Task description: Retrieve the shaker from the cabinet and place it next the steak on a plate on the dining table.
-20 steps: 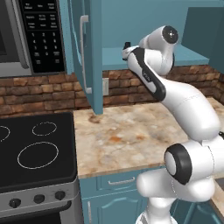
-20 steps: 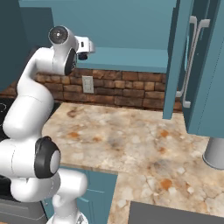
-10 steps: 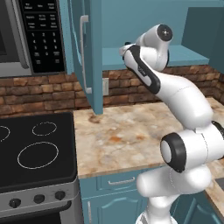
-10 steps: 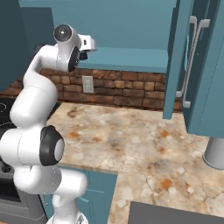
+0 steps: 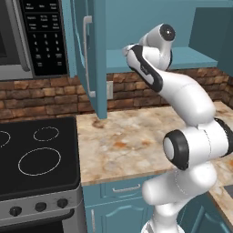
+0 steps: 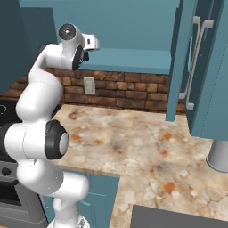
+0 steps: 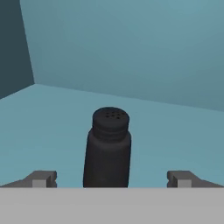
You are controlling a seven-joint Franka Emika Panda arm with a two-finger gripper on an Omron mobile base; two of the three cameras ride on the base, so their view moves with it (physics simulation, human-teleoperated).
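Observation:
The shaker (image 7: 107,148), a small black bottle with a holed cap, stands upright on the teal shelf (image 7: 52,127) inside the cabinet (image 6: 133,60). My gripper (image 7: 111,179) is open. Its fingertips (image 7: 42,178) flank the shaker's base on both sides without touching it. In the right base view my gripper (image 6: 85,56) is at the left end of the cabinet shelf. One cabinet door (image 5: 86,59) with a long silver handle hangs open. The steak, the plate and the dining table are out of view.
Below the cabinet lie a marbled counter (image 5: 123,141) and a brick backsplash with an outlet (image 6: 89,85). A black stove (image 5: 36,159) and a microwave (image 5: 27,36) are on the left. Another open door (image 6: 178,58) and a grey cylinder (image 6: 220,156) are on the right.
My arm has risen and reached slightly further in over the cabinet shelf. The jaws have stayed open.

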